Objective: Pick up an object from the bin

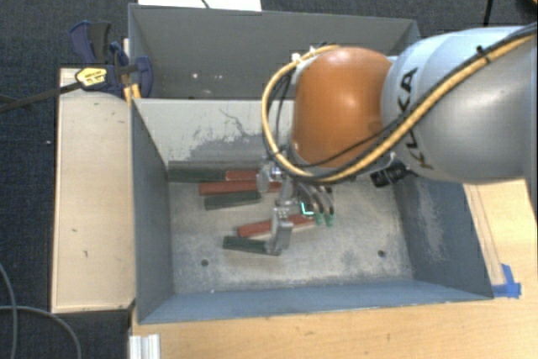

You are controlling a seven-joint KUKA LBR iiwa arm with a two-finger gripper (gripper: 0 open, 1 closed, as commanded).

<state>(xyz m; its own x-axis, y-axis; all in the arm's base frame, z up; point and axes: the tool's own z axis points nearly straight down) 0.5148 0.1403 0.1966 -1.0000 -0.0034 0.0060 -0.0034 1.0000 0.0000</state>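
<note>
- Camera view: the claw point(280, 240) is down at the floor of the bin point(353, 261), near the middle and a little toward the near edge.
- It stands across a reddish-brown bar point(255, 229), a short flat strip lying roughly along the near edge with its right end slightly raised toward the far wall; that end shows to the right of the claw.
- Whether the claw is open, closed or gripping the bar cannot be told (its own body covers the tips).
- A dark green bar point(242, 245) of similar length lies just beside the first, on the near-edge side, its right end also at the claw.
- Closer to the far wall, left of centre, four more strips lie close together: a dark bar point(195, 173), two more reddish-brown bars point(239, 177) and a second dark green bar point(233, 199).
- The arm's orange cover point(340, 109) and looped cables hang over the bin's far right part and hide the floor there.
</note>
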